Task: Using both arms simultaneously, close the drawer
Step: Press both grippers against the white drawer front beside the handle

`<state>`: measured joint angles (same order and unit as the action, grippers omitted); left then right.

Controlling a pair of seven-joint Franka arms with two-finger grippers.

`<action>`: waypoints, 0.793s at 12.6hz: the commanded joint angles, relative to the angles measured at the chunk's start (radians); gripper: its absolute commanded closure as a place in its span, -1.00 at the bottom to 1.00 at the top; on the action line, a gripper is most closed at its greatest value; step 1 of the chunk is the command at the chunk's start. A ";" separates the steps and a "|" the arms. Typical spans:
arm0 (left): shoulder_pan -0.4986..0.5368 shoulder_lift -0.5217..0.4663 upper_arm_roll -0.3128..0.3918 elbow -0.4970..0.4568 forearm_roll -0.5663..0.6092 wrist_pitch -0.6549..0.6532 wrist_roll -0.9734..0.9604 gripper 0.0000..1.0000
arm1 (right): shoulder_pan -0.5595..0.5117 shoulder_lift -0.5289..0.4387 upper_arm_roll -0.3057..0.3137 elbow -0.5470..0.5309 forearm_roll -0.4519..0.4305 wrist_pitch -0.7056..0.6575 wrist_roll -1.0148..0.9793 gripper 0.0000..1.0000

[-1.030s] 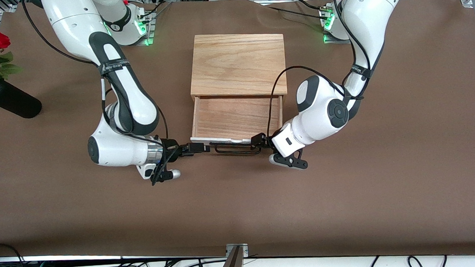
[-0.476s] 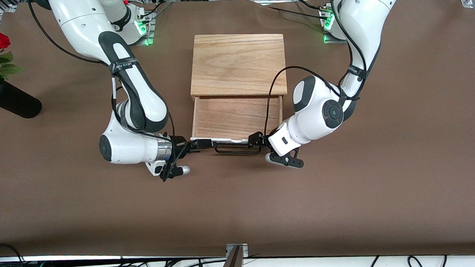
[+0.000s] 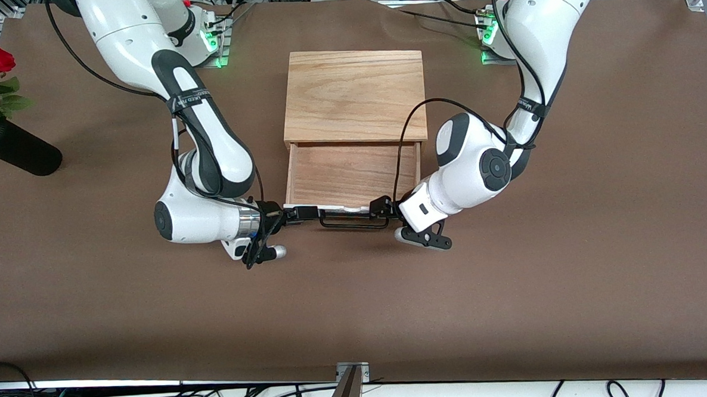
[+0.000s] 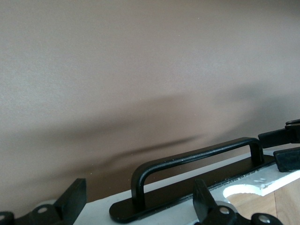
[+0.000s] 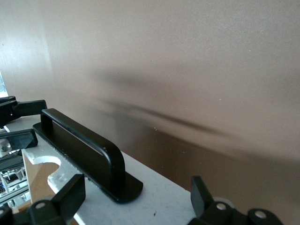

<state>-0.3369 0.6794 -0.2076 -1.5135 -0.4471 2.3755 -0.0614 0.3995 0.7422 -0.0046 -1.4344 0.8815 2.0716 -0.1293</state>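
Pushing evenly matters here: two grippers, left gripper [image 3: 382, 207] and right gripper [image 3: 302, 213], jaws spread and holding nothing, bracket the one handle [image 3: 353, 221] against the white front panel [image 3: 330, 208]. One drawer [image 3: 352, 174] stands pulled out of one box [image 3: 354, 96], mid-table [image 3: 571, 272].

Right arm moves in to the drawer front

The right gripper [image 3: 299, 213] has slid toward the drawer [image 3: 352, 176], from just clear of its front corner to against it. The left gripper [image 3: 381, 206] edged slightly closer along the front.
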 commanded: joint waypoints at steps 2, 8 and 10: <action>-0.027 0.003 0.008 0.001 -0.027 -0.053 0.003 -1.00 | 0.022 -0.012 0.001 -0.040 0.024 -0.007 0.007 -1.00; -0.021 -0.006 0.008 0.006 -0.022 -0.172 -0.001 -1.00 | 0.024 -0.032 0.034 -0.060 0.050 -0.010 0.063 -1.00; -0.024 -0.006 0.008 0.012 -0.022 -0.209 -0.033 -1.00 | 0.024 -0.041 0.035 -0.069 0.056 -0.021 0.104 -1.00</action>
<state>-0.3387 0.6794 -0.1961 -1.4885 -0.4472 2.2663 -0.0923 0.4097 0.7409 0.0061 -1.4536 0.9026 2.0718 -0.0780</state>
